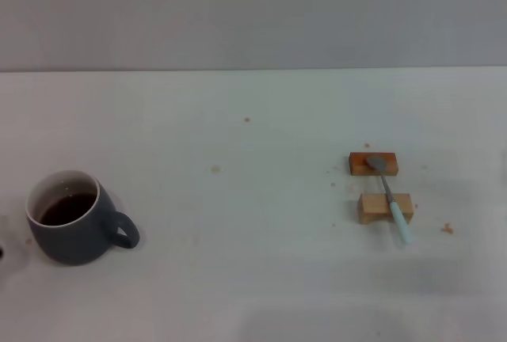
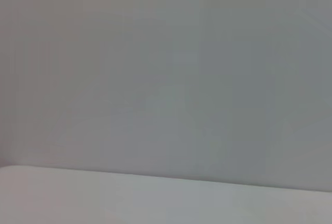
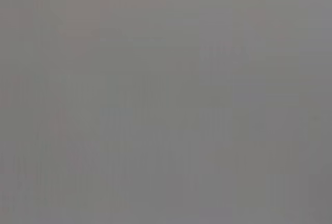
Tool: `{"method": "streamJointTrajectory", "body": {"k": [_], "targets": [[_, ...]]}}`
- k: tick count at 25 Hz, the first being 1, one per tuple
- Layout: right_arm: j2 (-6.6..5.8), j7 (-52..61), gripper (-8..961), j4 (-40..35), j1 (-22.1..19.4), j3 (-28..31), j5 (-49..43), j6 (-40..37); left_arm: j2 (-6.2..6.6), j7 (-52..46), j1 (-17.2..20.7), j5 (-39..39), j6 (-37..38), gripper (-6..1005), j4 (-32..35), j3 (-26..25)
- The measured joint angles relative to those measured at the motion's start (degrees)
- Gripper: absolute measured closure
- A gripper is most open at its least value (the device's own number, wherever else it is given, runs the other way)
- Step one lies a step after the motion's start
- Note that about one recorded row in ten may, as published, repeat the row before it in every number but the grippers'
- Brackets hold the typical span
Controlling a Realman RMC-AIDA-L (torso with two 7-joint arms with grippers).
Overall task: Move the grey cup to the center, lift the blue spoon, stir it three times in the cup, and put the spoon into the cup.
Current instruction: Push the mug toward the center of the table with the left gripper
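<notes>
Only the head view shows grey cup (image 1: pixel 70 217) and blue spoon (image 1: pixel 390 195) across wooden blocks (image 1: pixel 385 207); neither gripper visible

Neither arm shows in the head view, and neither gripper's fingers appear in any view. The left wrist camera faces only blank pale surfaces, the right wrist camera an even grey field, so the pose of both arms cannot be told.

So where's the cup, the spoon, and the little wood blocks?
grey cup (image 1: pixel 73 235): head view, outer wall.
blue spoon (image 1: pixel 401 222): head view, pale handle.
wooden blocks (image 1: pixel 372 208): head view, nearer block's top.
</notes>
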Motion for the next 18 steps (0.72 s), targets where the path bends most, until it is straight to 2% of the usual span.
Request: {"method": "streamJointTrajectory", "body": {"k": [1, 7, 13, 18], "targets": [[-0.05, 0.01, 564, 0.09, -0.01, 0.0, -0.01, 0.0, 0.0, -0.4, -0.25, 0.01, 0.01, 1001, -0.16, 1.73], [-0.08, 0.02, 565, 0.28, -0.09, -0.19, -0.09, 0.0, 0.04, -1.19, -1.67, 0.02, 0.01, 1001, -0.2, 3.41], [-0.18, 0.02, 565, 0.78, -0.59, -0.45, -0.14, -0.01, 0.29, -1.96, -4.8, 0.41, 0.0, 1001, 0.48, 4.5], [-0.17, 0.03, 565, 0.94, -0.63, -0.51, -0.2, 0.0, 0.43, -1.89, -6.19, 0.52, 0.0, 1001, 0.49, 7.46]]}}
